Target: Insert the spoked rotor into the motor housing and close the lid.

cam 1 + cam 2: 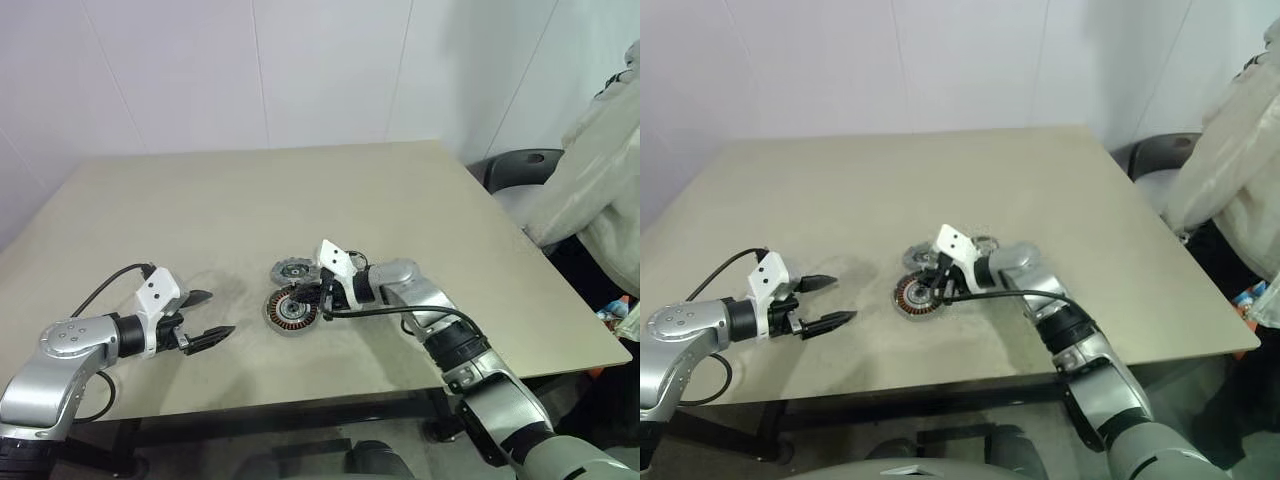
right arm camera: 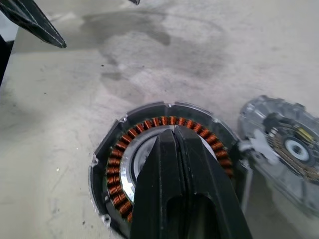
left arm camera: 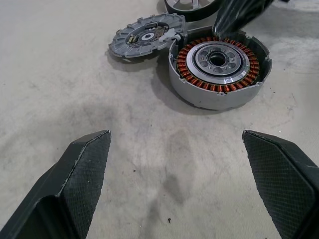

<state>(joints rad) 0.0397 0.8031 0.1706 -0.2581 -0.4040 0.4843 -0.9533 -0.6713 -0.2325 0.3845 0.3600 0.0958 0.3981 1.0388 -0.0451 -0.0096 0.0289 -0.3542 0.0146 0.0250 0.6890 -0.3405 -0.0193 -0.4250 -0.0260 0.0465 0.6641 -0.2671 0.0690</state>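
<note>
Bare beige tabletop (image 1: 300,190) lies open between the wide-spread left gripper (image 1: 212,317) and the round silver-rimmed motor housing with coppery windings (image 3: 218,67), so that approach is free. Over the housing's dark centre the right gripper (image 2: 173,133), fingers pressed together, blocks entry from above. The grey notched lid (image 3: 145,36) leans against the housing's rim, and the black-rimmed spoked rotor (image 3: 192,7) crowds just behind.
</note>
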